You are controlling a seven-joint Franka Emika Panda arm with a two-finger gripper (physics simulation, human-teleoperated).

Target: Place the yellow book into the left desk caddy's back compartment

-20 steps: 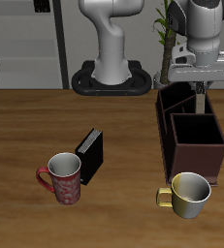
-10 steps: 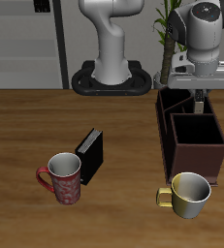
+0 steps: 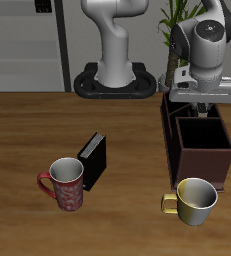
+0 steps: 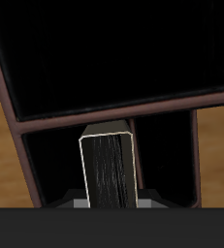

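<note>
The left desk caddy [image 3: 199, 150] is a dark reddish-brown box near the table's back. My gripper [image 3: 200, 100] hangs right over its back compartment [image 3: 184, 105], the end section farthest from the table's front edge. It is shut on the yellow book [image 4: 109, 170], which stands upright between the grey fingers [image 4: 150, 202]. The wrist view shows the book's pale-edged end with a dark opening all around it, bounded by the caddy's walls [image 4: 75, 126]. In the exterior view the caddy's tall front compartment and the hand hide almost all of the book.
A black book [image 3: 93, 158] leans upright near the table's middle, with a red mug [image 3: 65, 183] just in front of it. A yellow mug [image 3: 194, 198] stands against the caddy's front end. The robot base [image 3: 115, 80] and a plant [image 3: 171, 40] are behind.
My gripper has come down with the book toward the caddy's back section, and the arm above it has turned. Mugs and black book have not moved.
</note>
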